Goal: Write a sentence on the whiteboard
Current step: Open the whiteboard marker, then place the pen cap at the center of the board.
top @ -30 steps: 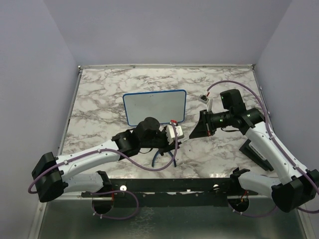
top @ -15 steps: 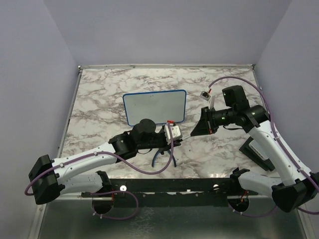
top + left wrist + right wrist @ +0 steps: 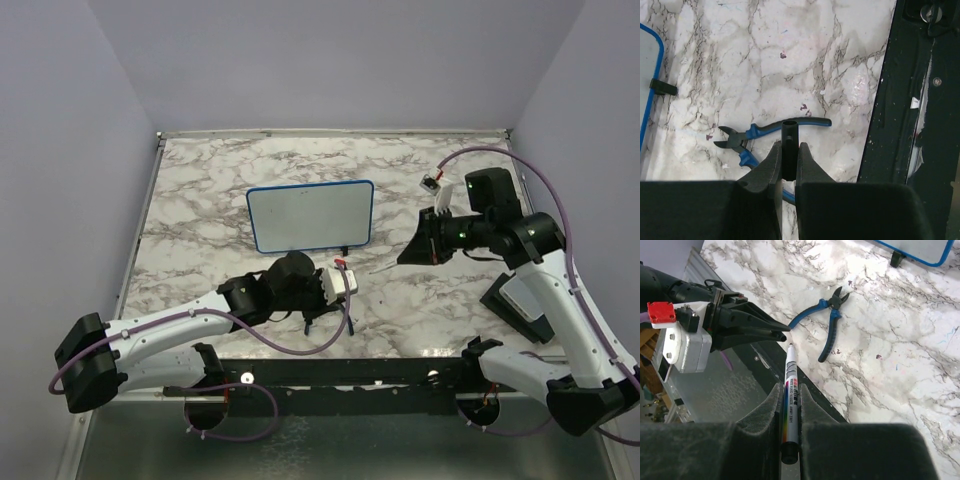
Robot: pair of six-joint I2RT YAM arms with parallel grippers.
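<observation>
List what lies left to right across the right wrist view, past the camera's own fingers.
Left gripper, shut on a black cap → blue-handled pliers → whiteboard. The marker in the right gripper lines up with the left gripper's tip, so it is left out.

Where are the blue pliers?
In the left wrist view, the blue pliers lie flat on the marble table, just beneath the left gripper, between the whiteboard and the table's near edge.
</observation>
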